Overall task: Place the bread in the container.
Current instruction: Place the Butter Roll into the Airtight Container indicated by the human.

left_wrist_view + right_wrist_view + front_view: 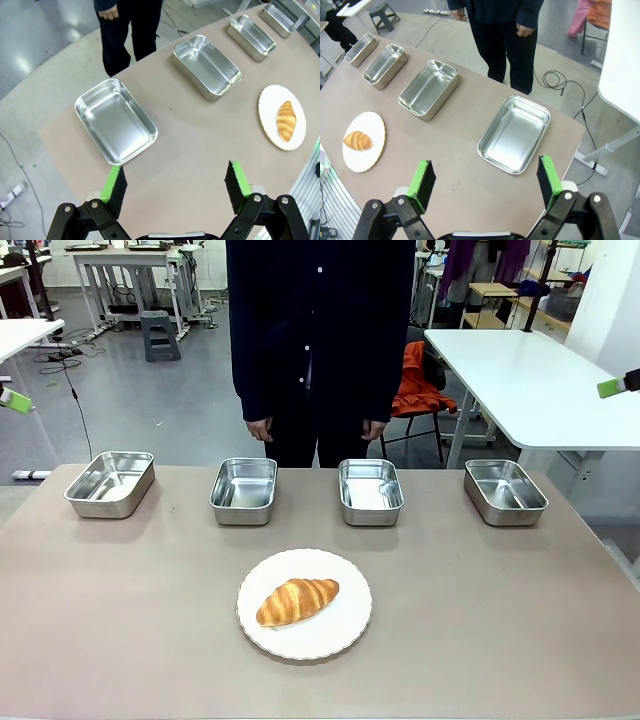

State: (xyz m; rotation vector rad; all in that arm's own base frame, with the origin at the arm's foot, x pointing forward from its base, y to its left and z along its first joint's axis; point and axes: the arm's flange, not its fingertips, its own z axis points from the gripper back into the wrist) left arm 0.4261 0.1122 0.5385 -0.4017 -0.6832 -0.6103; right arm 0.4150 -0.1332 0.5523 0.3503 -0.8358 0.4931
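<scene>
Evidently pickup has not begun: the bread (297, 601) lies on the plate (340, 636), near-middle of the bench (490, 620), four pans (244, 490) beyond. Left pincer (175, 186) and right pincer (485, 182) hang open; one must next descend onto it.

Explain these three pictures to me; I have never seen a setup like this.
This is a two-armed robot at a table. The front picture looks across the table at a person standing at the far side. The other two come from cameras on the robot's wrists, each looking along its own tool: the left tool and the right tool, black pincers with green pads. Both are open above the table and hold nothing. On the table, four empty steel pans stand in a row near the person. Nearer the robot, a croissant lies on a white plate.
</scene>
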